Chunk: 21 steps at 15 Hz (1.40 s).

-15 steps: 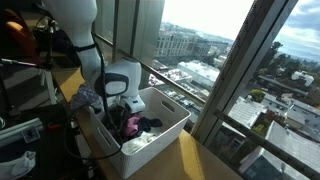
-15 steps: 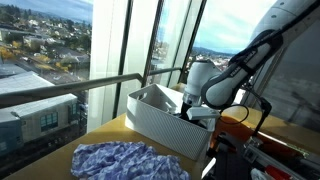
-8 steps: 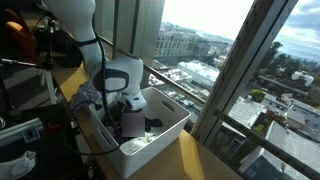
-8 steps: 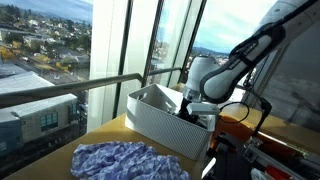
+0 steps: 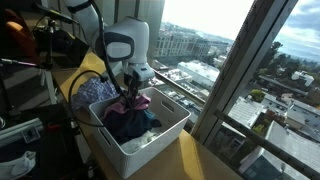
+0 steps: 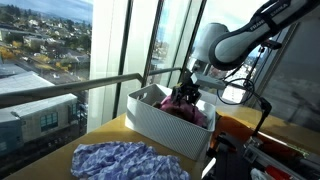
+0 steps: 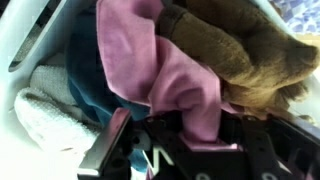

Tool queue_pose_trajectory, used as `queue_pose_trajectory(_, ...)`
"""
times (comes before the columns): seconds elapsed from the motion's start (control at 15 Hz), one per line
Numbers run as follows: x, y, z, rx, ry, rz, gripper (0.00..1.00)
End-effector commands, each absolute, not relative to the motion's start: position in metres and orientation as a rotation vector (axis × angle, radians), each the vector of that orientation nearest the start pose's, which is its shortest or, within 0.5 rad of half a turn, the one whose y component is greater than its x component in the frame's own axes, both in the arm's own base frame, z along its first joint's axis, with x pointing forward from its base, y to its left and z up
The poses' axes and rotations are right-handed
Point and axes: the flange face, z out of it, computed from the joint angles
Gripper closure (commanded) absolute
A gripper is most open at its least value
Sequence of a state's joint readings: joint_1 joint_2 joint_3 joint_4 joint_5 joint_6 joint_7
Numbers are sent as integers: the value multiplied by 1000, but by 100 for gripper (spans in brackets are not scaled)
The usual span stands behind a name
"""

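Gripper (image 5: pixel 130 88) above white bin (image 5: pixel 165 138), fingers narrow, pinched on top of clothes bundle (image 5: pixel 128 118). Bundle hangs from grip, lower part inside bin; can't tell if clear of bin floor. Wrist view: pink cloth (image 7: pixel 175 70) betw. fingers (image 7: pixel 108 152), brown cloth (image 7: pixel 235 45) beside it, teal cloth (image 7: pixel 85 85) and white fuzzy piece (image 7: pixel 45 115) below. Blue patterned cloth (image 6: pixel 125 160) on tabletop nr bin, apart.

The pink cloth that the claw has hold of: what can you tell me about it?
The soft pink cloth looks like smooth, thin fabric, crumpled into loose folds. It hangs pinched in the shut claw, bunched against a dark blue garment and a brown knitted one, over the white plastic bin.
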<state>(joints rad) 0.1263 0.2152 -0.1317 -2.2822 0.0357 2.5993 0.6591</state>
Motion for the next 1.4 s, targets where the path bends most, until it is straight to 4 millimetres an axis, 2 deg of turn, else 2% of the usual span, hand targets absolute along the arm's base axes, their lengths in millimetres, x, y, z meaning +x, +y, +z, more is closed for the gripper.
queue_pose_trajectory(0.0, 541, 16, 360, -2894, 1000, -269, 95)
queue_pose_trajectory(0.2, 540, 45, 427, -2862, 935, -357, 95)
queue_pose_trajectory(0.4, 530, 95, 487, -2835, 831, -422, 95)
queue_pose_trajectory(0.53, 519, 140, 512, -2830, 743, -441, 95)
queue_pose_trajectory(0.67, 504, 189, 522, -2847, 644, -447, 95)
queue_pose_trajectory(0.8, 489, 235, 516, -2865, 555, -440, 95)
queue_pose_trajectory(0.87, 483, 251, 515, -2869, 515, -425, 95)
queue_pose_trajectory(0.93, 477, 270, 506, -2882, 479, -413, 95)
queue_pose_trajectory(1.0, 473, 281, 502, -2891, 448, -396, 95)
queue_pose_trajectory(1.13, 468, 302, 476, -2918, 405, -355, 95)
queue_pose_trajectory(1.33, 471, 314, 439, -2961, 374, -276, 95)
